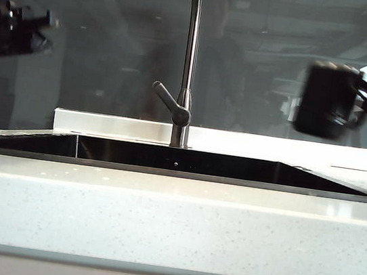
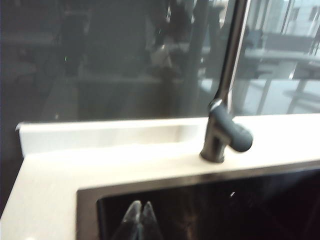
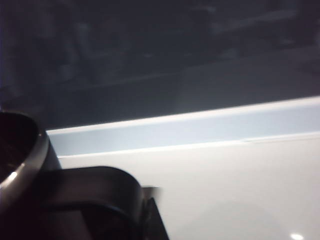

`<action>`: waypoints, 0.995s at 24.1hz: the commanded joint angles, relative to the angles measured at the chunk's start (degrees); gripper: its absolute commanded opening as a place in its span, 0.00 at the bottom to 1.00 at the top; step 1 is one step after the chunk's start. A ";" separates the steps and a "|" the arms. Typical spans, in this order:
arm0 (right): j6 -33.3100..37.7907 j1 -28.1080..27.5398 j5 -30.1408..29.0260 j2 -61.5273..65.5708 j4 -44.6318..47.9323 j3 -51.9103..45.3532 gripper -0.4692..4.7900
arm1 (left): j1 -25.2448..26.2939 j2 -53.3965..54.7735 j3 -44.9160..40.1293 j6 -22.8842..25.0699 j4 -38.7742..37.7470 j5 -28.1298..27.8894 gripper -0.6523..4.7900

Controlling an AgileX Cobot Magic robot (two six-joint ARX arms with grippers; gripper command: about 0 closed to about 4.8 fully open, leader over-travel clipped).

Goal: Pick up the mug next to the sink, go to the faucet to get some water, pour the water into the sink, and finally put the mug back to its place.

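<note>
Nearest the exterior camera runs the speckled white bench (image 1: pixel 171 225), bare along its front. Behind it lies the sink (image 1: pixel 178 172), a wide dark basin whose long axis runs from nine o'clock to three o'clock. At its far rim, near twelve o'clock, stands the faucet (image 1: pixel 190 63), upright, its lever angled toward ten o'clock.

At three o'clock, lifted clear of the bench, my right gripper (image 1: pixel 366 102) holds the mug (image 1: pixel 325 99) by its handle side, jaws closed on it. Its cylinder axis looks roughly upright, perhaps slightly tilted; blur keeps me from being sure. In my right wrist view the steel rim of the mug (image 3: pixel 22 165) and the handle loop sit close to the lens.

At nine o'clock my left gripper (image 1: pixel 31 26) hangs in the air, fingertips pressed together (image 2: pixel 140 220), holding nothing, over the sink's left end.

I judge the pickup done. Filling under the spout, pouring out and returning the mug all remain.
</note>
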 commanded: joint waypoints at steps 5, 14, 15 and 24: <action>0.61 11.41 -2.84 -2.60 -28.15 18.45 0.08 | 0.24 8.83 6.80 0.15 2.10 6.49 0.12; -7.19 22.91 2.32 3.15 -49.16 43.39 0.08 | 0.22 29.00 29.20 -4.55 2.69 22.40 0.12; -7.34 23.65 3.26 4.66 -49.77 45.59 0.08 | 0.20 31.67 32.59 -5.38 2.56 24.28 0.12; -7.32 25.16 3.63 9.64 -51.23 52.89 0.08 | 0.20 42.80 49.42 -8.83 -1.51 29.03 0.32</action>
